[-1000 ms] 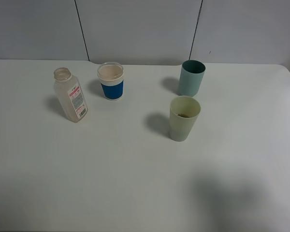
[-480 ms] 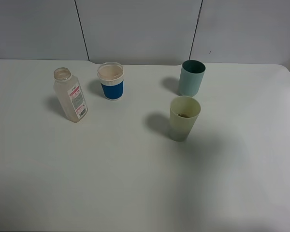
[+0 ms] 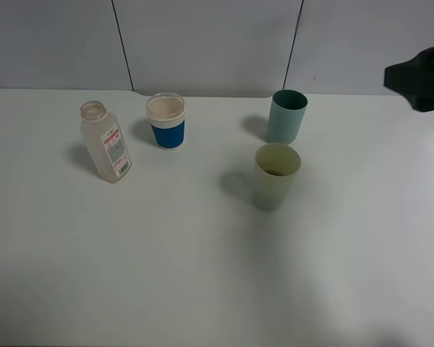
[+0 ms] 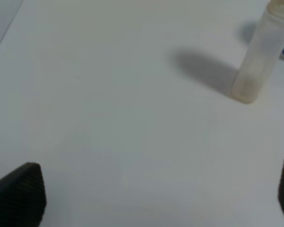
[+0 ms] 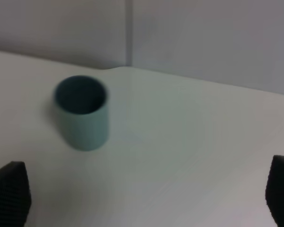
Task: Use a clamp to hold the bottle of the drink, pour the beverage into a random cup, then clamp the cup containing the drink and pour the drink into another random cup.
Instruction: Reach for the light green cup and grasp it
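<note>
Pale yellow-green tapered plastic tumbler stands upright, left of our right gripper, the nearer one; it and left gripper gape empty.

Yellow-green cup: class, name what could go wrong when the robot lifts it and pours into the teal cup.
1. The yellow-green cup stands close to the teal cup; the open right pincer might knock one while reaching for the other.
2. It is tapered, so it could slip in the grip.
3. The drink could miss the teal cup's small mouth and spill on the table.
</note>
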Robot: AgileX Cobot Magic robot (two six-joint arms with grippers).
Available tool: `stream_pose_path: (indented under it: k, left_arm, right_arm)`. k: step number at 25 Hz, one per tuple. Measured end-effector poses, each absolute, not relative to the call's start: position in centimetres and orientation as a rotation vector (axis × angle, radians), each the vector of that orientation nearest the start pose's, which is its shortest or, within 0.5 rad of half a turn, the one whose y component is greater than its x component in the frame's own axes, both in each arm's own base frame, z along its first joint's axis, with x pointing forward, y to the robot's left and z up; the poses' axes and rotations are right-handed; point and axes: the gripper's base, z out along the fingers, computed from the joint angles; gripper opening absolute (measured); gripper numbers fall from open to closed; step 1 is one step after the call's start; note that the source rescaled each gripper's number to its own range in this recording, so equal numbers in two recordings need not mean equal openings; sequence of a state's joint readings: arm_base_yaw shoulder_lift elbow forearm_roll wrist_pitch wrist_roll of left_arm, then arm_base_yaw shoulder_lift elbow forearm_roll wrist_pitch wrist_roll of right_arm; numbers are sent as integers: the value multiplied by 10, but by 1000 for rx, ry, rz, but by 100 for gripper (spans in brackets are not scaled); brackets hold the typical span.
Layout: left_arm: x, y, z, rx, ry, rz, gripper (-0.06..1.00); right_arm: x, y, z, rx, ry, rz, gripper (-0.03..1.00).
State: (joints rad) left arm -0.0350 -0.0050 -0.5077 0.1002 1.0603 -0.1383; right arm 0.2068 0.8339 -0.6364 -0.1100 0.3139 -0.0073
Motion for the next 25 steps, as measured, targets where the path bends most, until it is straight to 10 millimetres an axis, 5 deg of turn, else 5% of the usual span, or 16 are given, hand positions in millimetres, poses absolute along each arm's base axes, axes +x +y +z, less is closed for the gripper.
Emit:
stream_pose_path:
  k: [10, 17, 25]
  left_arm:
    - [-6, 8, 280, -110, 2024, 10, 100]
    - [-6, 8, 280, -110, 2024, 10, 100]
    - [-6, 8, 280, -110, 2024, 10, 100]
  right_arm:
    - [163, 79, 294, -599, 2094, 138, 100]
    - [152, 76, 269, -575, 2267, 128, 100]
    - [144, 74, 232, -601, 2269, 151, 100]
